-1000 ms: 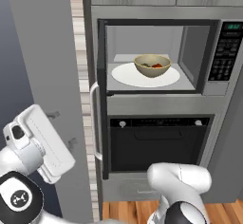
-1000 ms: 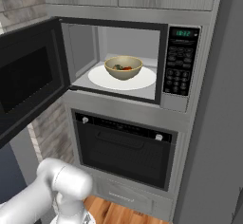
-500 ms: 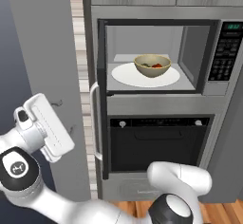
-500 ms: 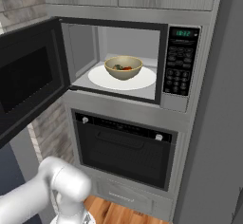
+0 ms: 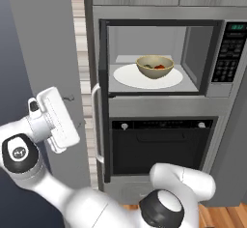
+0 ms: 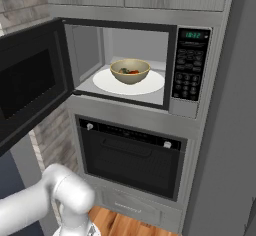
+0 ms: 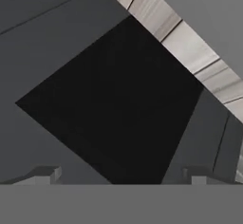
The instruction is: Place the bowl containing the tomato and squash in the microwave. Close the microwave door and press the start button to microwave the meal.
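Writing: green digits on the microwave display at upper right of the right base view, too small to read. Keypad labels are also illegible. Brand marks visible on the robot arm and, faintly, on the panel below the oven.

Bowl sits on the white turntable plate inside the microwave cavity, upper centre of the left base view. Tomato shows red inside the bowl; squash is a dark bit beside it, barely resolvable.

Door stands open, swung out to the left edge of the right base view; in the left base view it is edge-on with its white handle facing the camera.

Hand is at the left middle of the left base view, outside the door, lower left of the bowl and well apart from it. Hand is released, fingers spread wide with nothing between them. Hand view faces the door's black window close up, rolled diagonally.

Oven sits below the microwave, door closed.
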You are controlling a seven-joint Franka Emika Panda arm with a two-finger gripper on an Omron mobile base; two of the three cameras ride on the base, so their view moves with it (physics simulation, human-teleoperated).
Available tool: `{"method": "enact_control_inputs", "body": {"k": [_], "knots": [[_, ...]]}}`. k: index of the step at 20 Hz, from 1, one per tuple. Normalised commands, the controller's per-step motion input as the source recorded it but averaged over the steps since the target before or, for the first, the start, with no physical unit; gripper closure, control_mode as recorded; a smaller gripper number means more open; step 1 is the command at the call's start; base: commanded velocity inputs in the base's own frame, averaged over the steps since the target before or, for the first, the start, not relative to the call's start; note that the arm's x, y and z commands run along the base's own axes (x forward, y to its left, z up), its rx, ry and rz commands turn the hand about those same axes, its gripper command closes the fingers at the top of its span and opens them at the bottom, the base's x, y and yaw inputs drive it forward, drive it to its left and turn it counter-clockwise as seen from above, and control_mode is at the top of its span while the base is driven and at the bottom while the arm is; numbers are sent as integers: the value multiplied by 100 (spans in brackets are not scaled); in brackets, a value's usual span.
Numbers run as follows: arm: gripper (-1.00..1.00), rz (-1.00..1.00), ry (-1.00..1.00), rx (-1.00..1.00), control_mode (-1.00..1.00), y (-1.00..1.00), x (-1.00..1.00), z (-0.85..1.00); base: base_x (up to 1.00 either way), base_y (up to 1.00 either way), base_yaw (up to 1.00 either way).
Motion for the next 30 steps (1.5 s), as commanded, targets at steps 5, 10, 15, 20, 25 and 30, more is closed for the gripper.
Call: {"method": "enact_control_inputs", "body": {"k": [5, 10, 15, 20, 25, 30], "knots": [[-100, -21, -2, 0, -100, -91, -19, 0, 0, 0, 0], [-100, -19, -2, 2, -100, -100, -17, 0, 0, 0, 0], [-100, -16, 0, 8, -100, -100, -5, 0, 0, 0, 0], [-100, -8, 0, 15, -100, -100, 0, 1, 0, 0, 0], [-100, -1, 0, 21, -100, -100, 0, 0, 0, 0, 0], [-100, 0, -6, 25, -100, -98, 12, 0, 0, 0, 0]]}}
